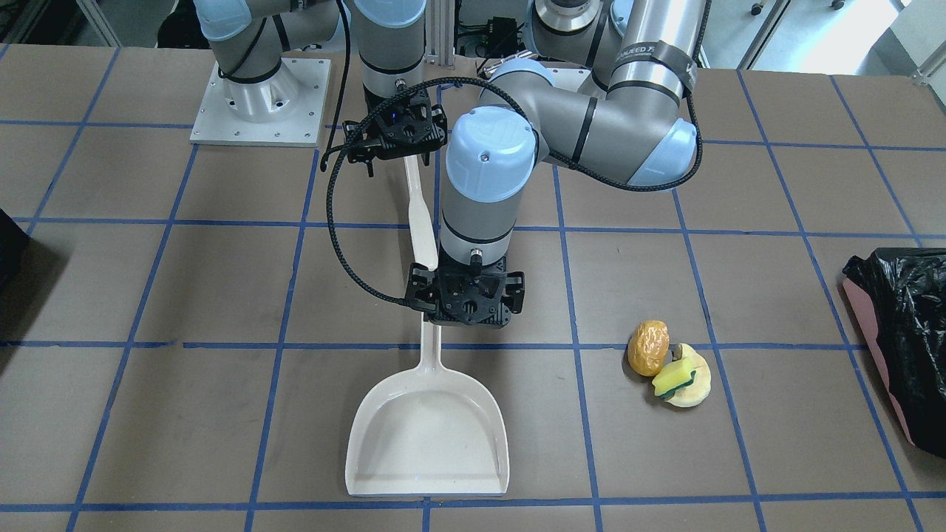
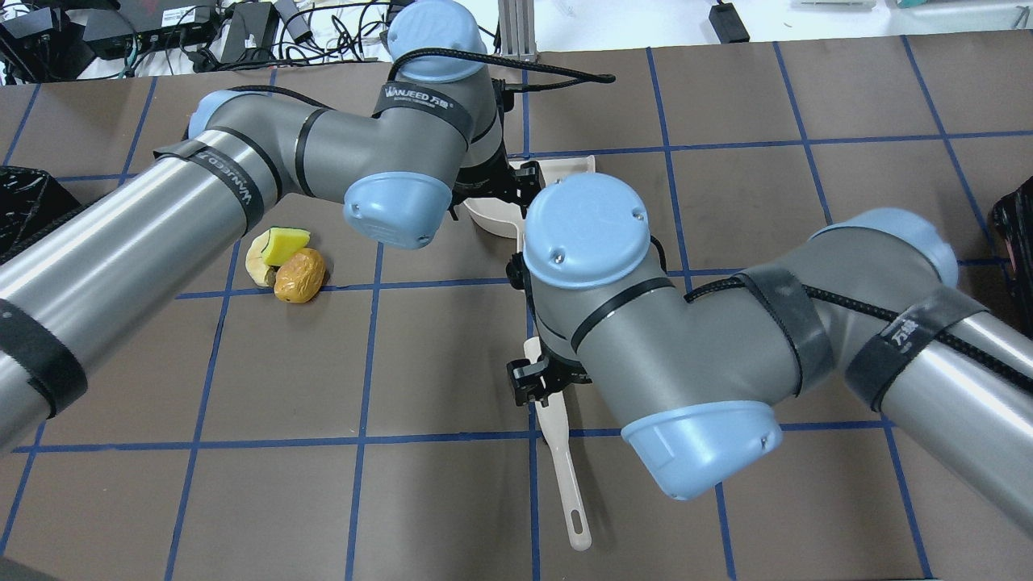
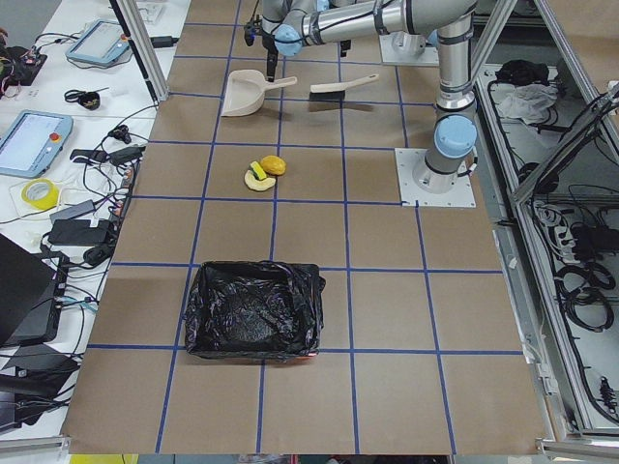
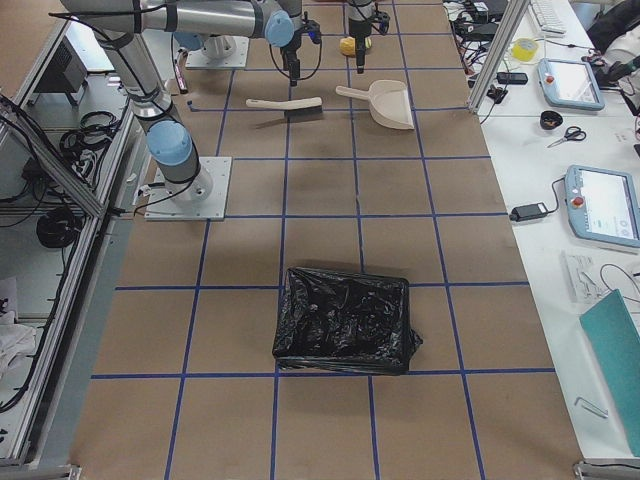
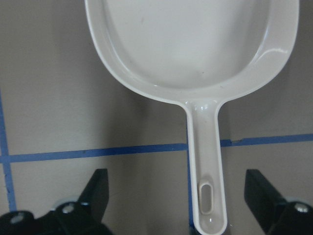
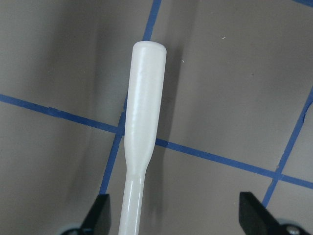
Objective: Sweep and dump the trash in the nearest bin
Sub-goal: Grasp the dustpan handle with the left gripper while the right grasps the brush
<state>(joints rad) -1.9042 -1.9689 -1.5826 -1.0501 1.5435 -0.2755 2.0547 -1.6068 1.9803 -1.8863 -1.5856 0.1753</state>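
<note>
The trash lies in a small cluster on the table: an orange-brown lump (image 1: 648,347), a yellow-green sponge piece (image 1: 676,377) and a pale crescent slice (image 1: 697,388). It also shows in the overhead view (image 2: 300,276). The pink-sided bin with a black bag (image 1: 905,325) stands at the table end on my left. My left gripper (image 5: 176,178) is open, straddling the handle of the white dustpan (image 5: 195,44) from above. My right gripper (image 6: 173,208) is open over the handle of the white brush (image 6: 142,122). Neither touches its handle.
The dustpan (image 1: 429,436) lies flat, its mouth facing away from me, about one tile from the trash. The brush (image 2: 565,476) lies in line behind it. A second dark bin (image 2: 1018,218) stands at the table's right end. Blue tape gridlines cross the brown table.
</note>
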